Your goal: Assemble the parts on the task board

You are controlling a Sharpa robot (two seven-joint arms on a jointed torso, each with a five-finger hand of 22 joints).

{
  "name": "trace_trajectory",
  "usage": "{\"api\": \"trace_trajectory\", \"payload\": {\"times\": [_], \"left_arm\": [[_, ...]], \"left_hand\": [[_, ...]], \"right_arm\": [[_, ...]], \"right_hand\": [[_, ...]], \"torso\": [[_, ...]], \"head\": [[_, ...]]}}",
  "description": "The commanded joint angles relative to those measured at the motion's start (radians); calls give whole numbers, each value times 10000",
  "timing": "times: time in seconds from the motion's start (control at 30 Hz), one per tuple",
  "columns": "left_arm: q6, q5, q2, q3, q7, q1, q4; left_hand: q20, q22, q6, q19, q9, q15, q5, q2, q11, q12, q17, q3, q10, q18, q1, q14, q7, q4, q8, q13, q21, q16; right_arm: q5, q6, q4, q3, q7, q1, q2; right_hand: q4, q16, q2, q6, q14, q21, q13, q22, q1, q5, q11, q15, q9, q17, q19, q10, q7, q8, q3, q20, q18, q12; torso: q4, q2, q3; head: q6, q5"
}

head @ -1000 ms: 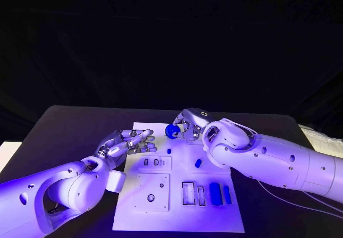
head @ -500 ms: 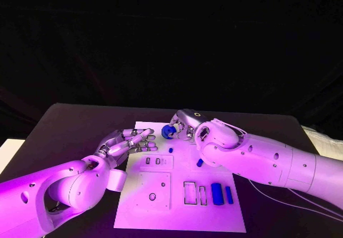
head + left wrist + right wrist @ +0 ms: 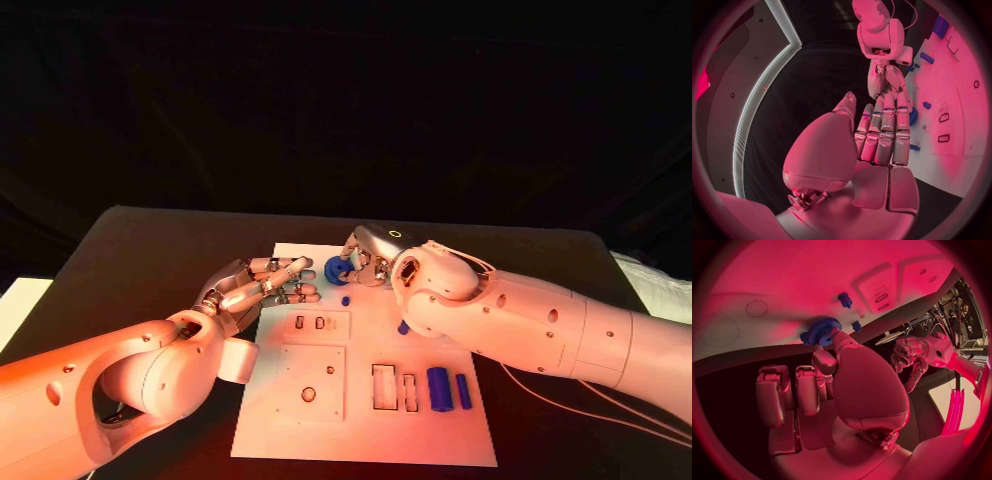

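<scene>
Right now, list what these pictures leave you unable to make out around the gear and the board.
- Head view: the right hand covers much of the blue gear; whether it sits on the task board is unclear.
- Right wrist view: fingers hide the gear's near side.
- Head view: the right arm covers part of a small blue part.
- Left wrist view: the left hand hides the board beneath.

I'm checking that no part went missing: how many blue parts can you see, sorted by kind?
Gear: 1, held by the right hand
Small pegs: 2, one below the gear, one at the right arm's edge
Bars: 2, one wide, one thin
Other small part: 1, by the left fingers
Total: 6
</scene>
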Motion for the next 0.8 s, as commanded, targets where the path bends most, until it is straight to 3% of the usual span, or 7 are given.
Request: {"api": "trace_trajectory", "payload": {"times": [0.03,0.2,0.27,0.3,0.4,0.5,0.8], "left_arm": [[194,36,12,7,90,9,19],[182,36,10,7,87,9,24],[178,36,8,7,84,9,27],[178,36,8,7,83,9,28],[175,37,5,7,75,9,32],[173,38,3,7,69,9,30],[149,47,-16,7,52,10,45]], "left_hand": [[-3,-15,66,69,8,-9,44,87,18,-27,8,11,49,123,24,48,25,-45,-34,-10,-39,-58],[-3,-15,66,69,8,-9,44,87,18,-27,8,11,49,123,24,48,25,-45,-34,-10,-39,-58],[-3,-16,65,68,7,-8,44,87,19,-29,9,10,48,123,23,48,26,-46,-37,-10,-40,-61],[-3,-17,64,68,7,-7,43,88,20,-32,10,10,46,122,21,47,28,-47,-40,-11,-42,-64],[-3,-17,64,68,7,-7,43,88,20,-32,10,10,46,122,21,47,28,-47,-40,-11,-42,-64],[-2,-20,56,66,5,-5,42,84,25,-41,12,6,37,121,17,44,33,-50,-49,-14,-45,-73],[0,-26,39,62,1,0,40,78,36,-58,18,-2,18,119,8,40,47,-56,-68,-18,-51,-88]], "right_arm": [[-157,285,31,-15,31,-10,7],[-163,109,-9,-18,-57,-10,1],[-151,-10,-33,-20,-83,-10,1],[-141,-59,-41,-20,-89,-10,1],[-91,-197,-62,-24,-82,-9,-2],[-55,-258,-51,-26,-50,-9,-12],[386,102,-38,-33,208,-11,-52]], "right_hand": [[37,0,-26,30,734,29,6,1837,-100,-36,2,-15,3,1003,479,1,62,27,4,-41,-183,-66],[120,-93,-201,-207,698,-8,-140,1750,-287,-66,51,21,-52,858,415,-97,121,-126,-61,-18,-163,-330],[307,-174,-424,-927,667,-49,-339,1658,-525,-526,192,123,-185,742,347,-232,269,-437,-245,47,-143,-656],[400,-196,-509,-1181,659,-62,-410,1630,-595,-617,247,167,-210,712,326,-281,329,-454,-339,84,-137,-773],[908,-265,-849,-2166,639,-106,-568,1539,-728,-605,430,326,-218,629,257,-402,526,-482,-1101,246,-114,-1062],[925,-283,-792,-2194,637,-113,-575,1530,-789,-527,464,374,-188,614,249,-422,565,-438,-1505,312,-110,-1102],[884,-238,-359,-1506,663,-83,-378,1611,-700,-283,373,315,-100,708,306,-357,446,-284,-1432,295,-126,-891]], "torso": [[0,-3,-3],[-9,-1,-2],[-11,-2,-4],[-9,-2,-6],[-6,0,-5],[-5,-4,-3],[-14,11,-1]], "head": [[-6,1],[6,-10],[13,-24],[15,-28],[23,-35],[23,-41],[36,-38]]}}
